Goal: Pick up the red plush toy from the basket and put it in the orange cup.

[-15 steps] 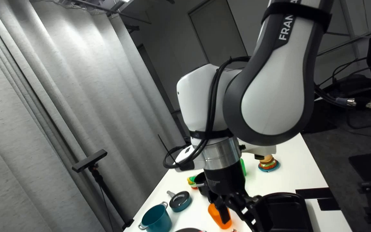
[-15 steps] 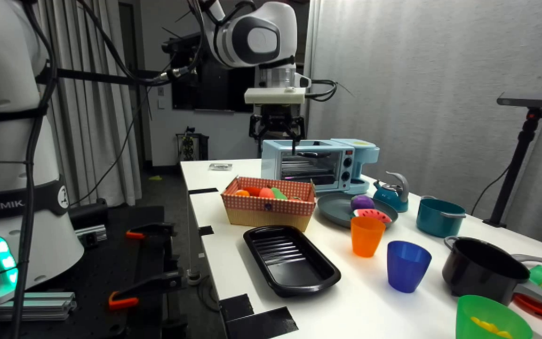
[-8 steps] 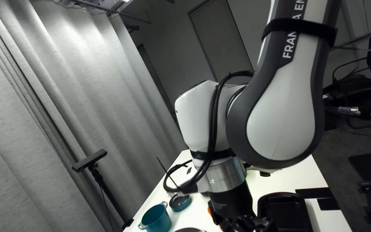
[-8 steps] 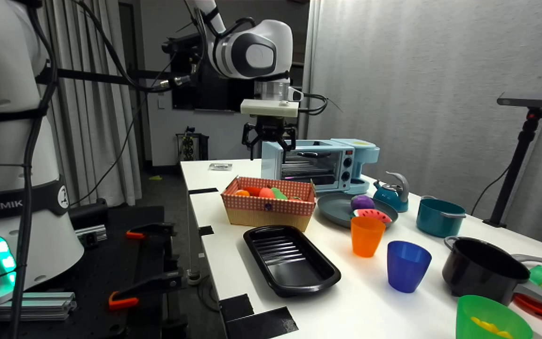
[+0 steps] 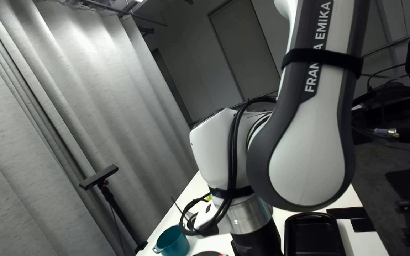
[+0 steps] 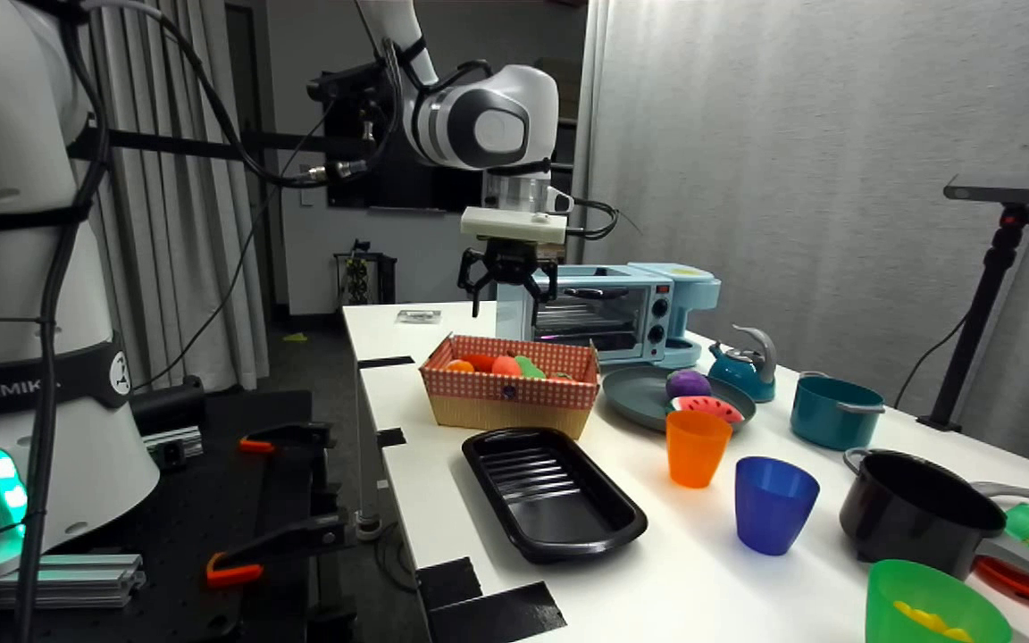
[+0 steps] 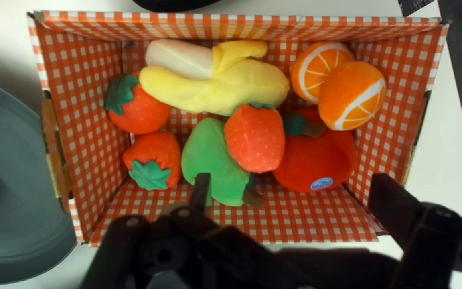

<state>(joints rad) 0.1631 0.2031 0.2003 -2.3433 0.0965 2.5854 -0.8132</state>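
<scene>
The gripper (image 6: 506,315) stands above the basket (image 6: 514,411), apart from its rim, jaws spread wide. In the wrist view, a red apple (image 7: 315,160) lies in the basket within the span of the jaws, overlapped by a middle strawberry (image 7: 255,138). Left of the jaws lie an upper strawberry (image 7: 144,112) and a lower strawberry (image 7: 157,148), also in the basket. Which of these red plush toys the task means cannot be told. Outside the basket, farther left of the jaws, is the plate (image 7: 10,160). In an exterior view, the orange cup (image 6: 696,451) stands upright on the table (image 6: 657,589), well apart from the jaws; the blue cup (image 6: 773,509) stands in front of it.
</scene>
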